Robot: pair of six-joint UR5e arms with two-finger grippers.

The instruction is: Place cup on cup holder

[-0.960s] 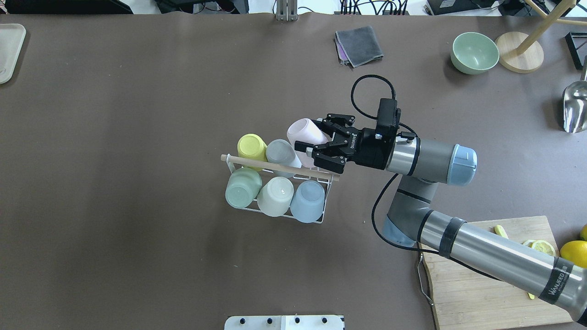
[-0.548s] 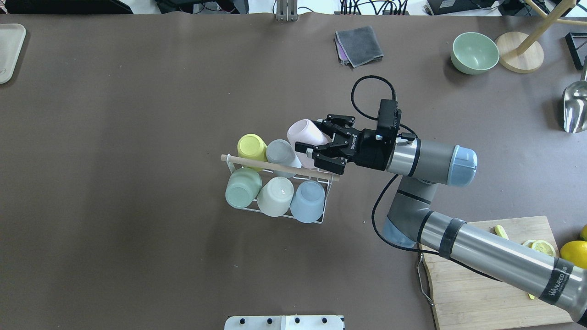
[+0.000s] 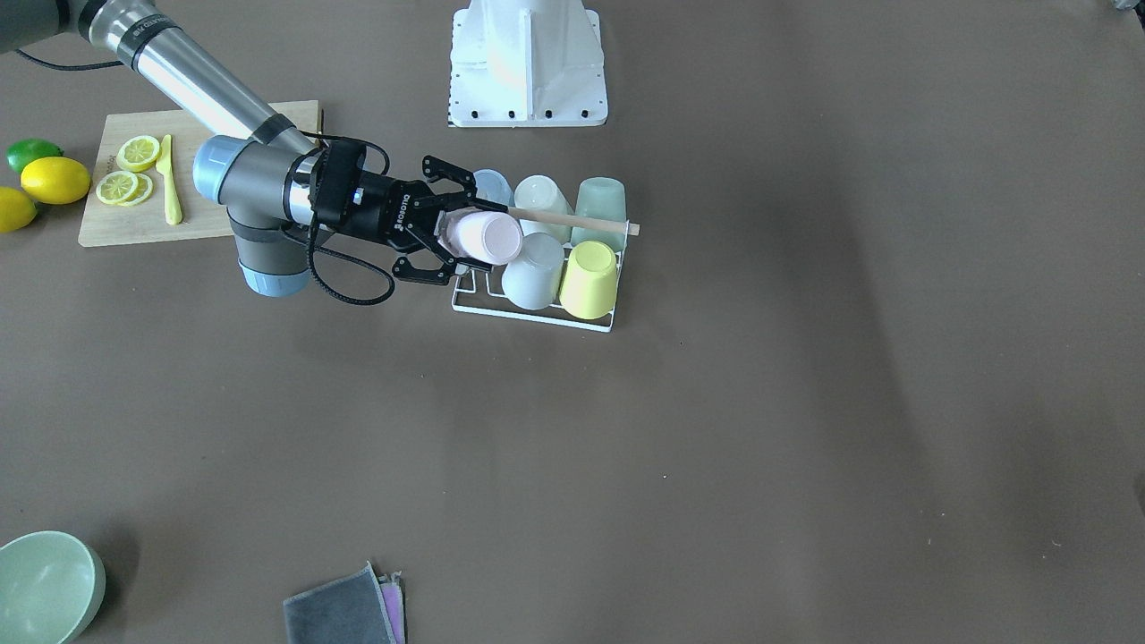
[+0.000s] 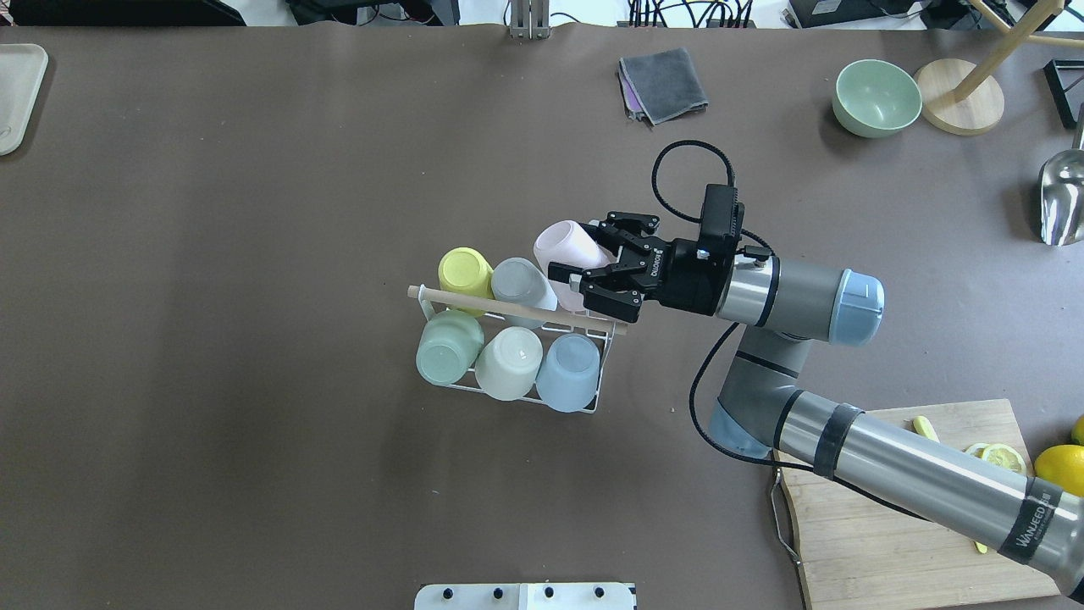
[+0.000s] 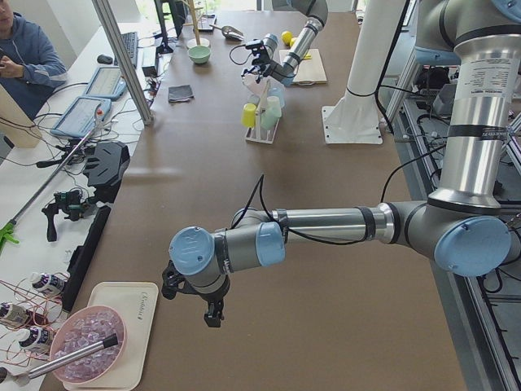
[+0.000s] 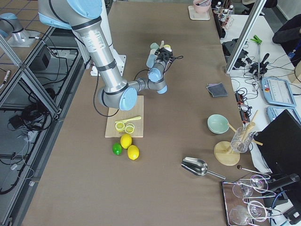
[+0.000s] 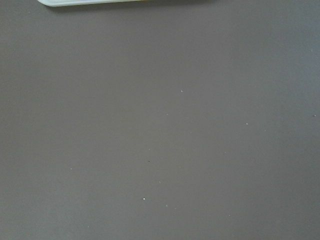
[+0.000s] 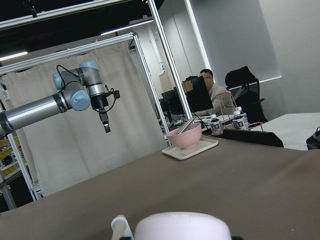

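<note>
The cup holder [image 4: 593,398] is a white wire rack with a wooden rod handle [image 4: 508,309] at mid-table; it also shows in the front view [image 3: 537,315]. Yellow [image 4: 465,271], grey [image 4: 517,281], green [image 4: 449,346], cream [image 4: 508,363] and blue [image 4: 567,371] cups sit upside down on it. My right gripper [image 4: 576,250] is closed around a pink cup [image 4: 563,243], bottom up and tilted, at the rack's far right corner [image 3: 487,237]. The cup's base fills the bottom of the right wrist view [image 8: 182,226]. My left gripper [image 5: 210,314] hangs over bare table far to the left; it is wide open.
A folded grey cloth [image 4: 665,85] and a green bowl [image 4: 876,97] lie at the far side. A cutting board [image 4: 898,508] with lemon slices lies near right, a metal scoop [image 4: 1063,199] at the right edge and a tray [image 4: 17,93] at the far left.
My right gripper and the pink cup have shifted together a few pixels to the right. My left gripper has also moved a little; nothing else has.
</note>
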